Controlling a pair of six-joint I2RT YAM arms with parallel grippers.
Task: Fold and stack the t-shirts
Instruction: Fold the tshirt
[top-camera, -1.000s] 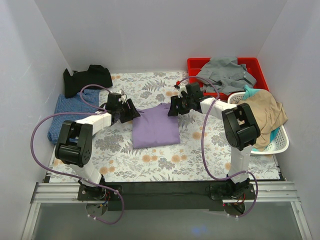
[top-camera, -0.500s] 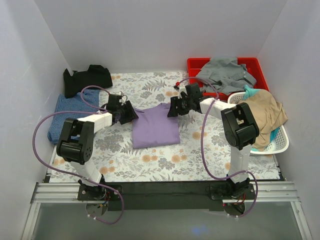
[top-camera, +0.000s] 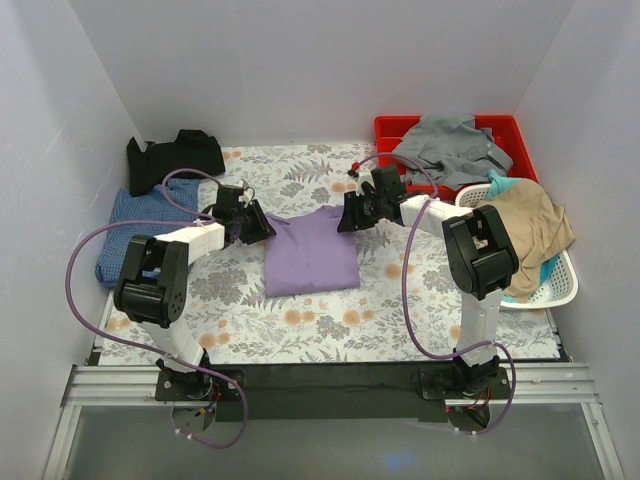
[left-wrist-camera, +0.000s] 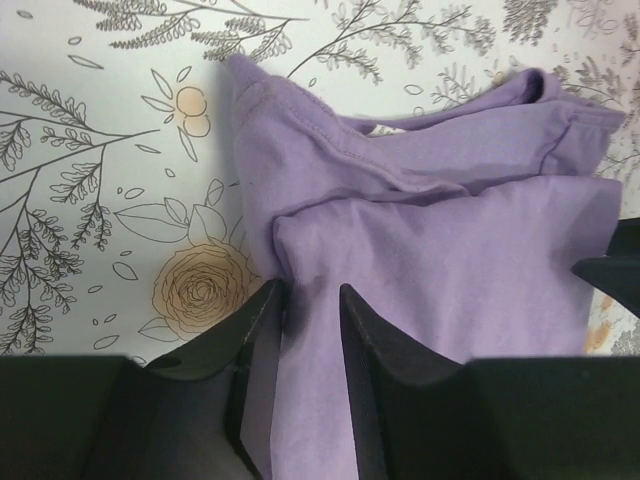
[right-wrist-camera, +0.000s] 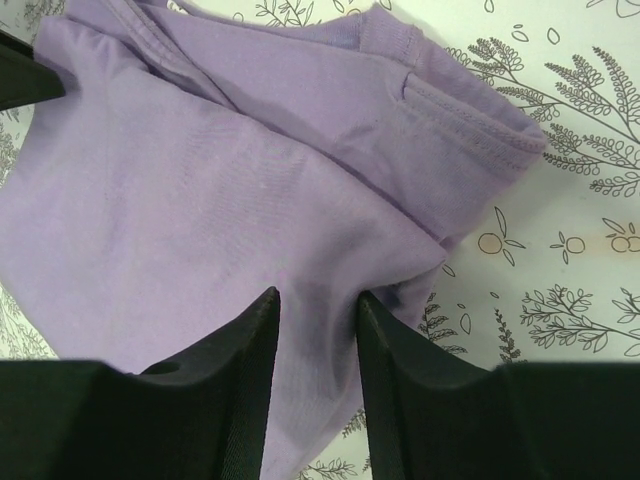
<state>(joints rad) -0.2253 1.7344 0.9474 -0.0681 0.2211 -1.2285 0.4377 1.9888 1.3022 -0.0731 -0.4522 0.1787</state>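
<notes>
The lilac-purple t-shirt (top-camera: 310, 250) lies folded in a rectangle at the middle of the flowered table. My left gripper (top-camera: 262, 226) is at its far left corner, jaws still closing with purple cloth between them (left-wrist-camera: 308, 290). My right gripper (top-camera: 347, 213) is at its far right corner, jaws likewise still closing on a gathered fold of the cloth (right-wrist-camera: 316, 296). The shirt fills the left wrist view (left-wrist-camera: 450, 230) and the right wrist view (right-wrist-camera: 200, 200). The black t-shirt (top-camera: 175, 152) lies at the far left corner. The blue check t-shirt (top-camera: 135, 225) lies folded at the left edge.
A red bin (top-camera: 390, 128) with a grey garment (top-camera: 450, 145) stands at the far right. A white basket (top-camera: 560, 290) with tan cloth (top-camera: 525, 225) sits at the right edge. White walls close in three sides.
Both grippers have shifted only slightly at the shirt's far corners. The shirt has stayed in place.
</notes>
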